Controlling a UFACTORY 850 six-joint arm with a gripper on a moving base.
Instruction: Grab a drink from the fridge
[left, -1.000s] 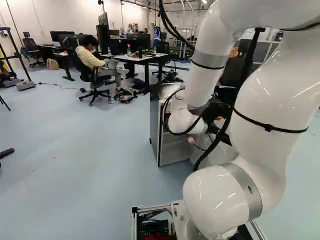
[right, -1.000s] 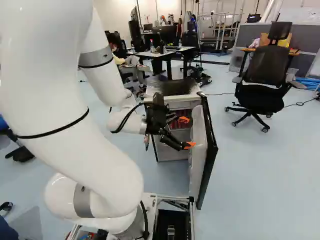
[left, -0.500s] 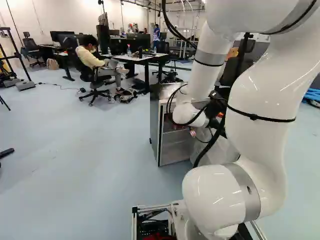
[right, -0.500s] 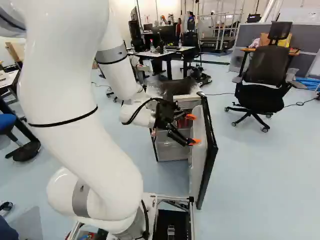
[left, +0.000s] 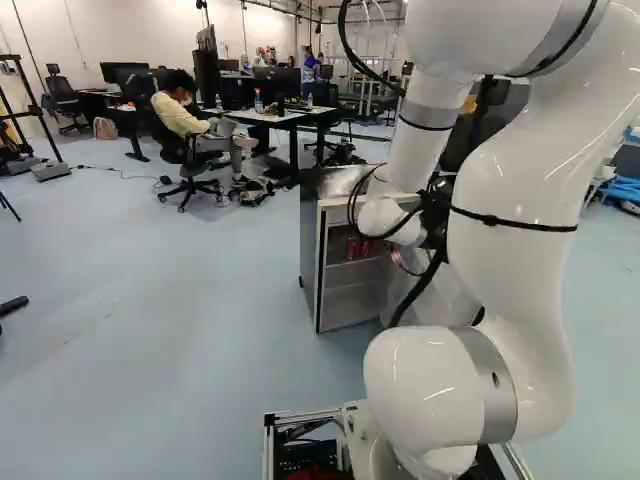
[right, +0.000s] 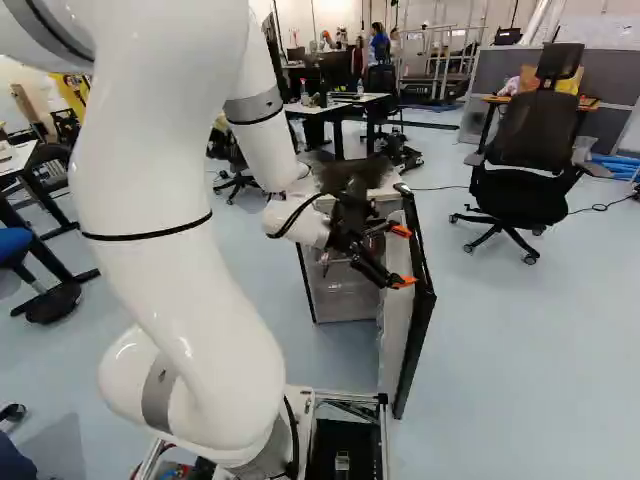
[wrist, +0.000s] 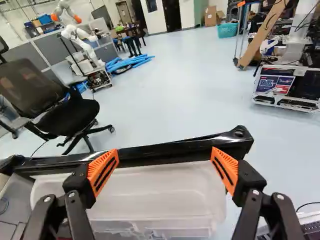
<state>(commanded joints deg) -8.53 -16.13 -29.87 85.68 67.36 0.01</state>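
Nearest thing was the white arm, rising from its joint at the foot of both base views. The right base view had the gripper out past it; the left one mostly hid the fingers behind the arm, so no luck there.

The wrist view settled it: fingers spread wide, orange pads well apart, nothing gripped. Just past them was the fridge door, swung open, with its black edge running across ahead and a clear plastic bin on its inner side. Couldn't tell if the gripper was touching the door. The right base view gave me that door side on, while the left one had it largely covered.

The drinks were a left base view exclusive: red cans standing on a shelf inside the fridge, by the arm's wrist. I couldn't make them out clearly from the right.

Farther out, an office chair stood beyond the door, in plain sight in the right base and wrist views. Way back, only the wrist view caught another robot by some blue tubes, plus a teal basket near cardboard boxes.
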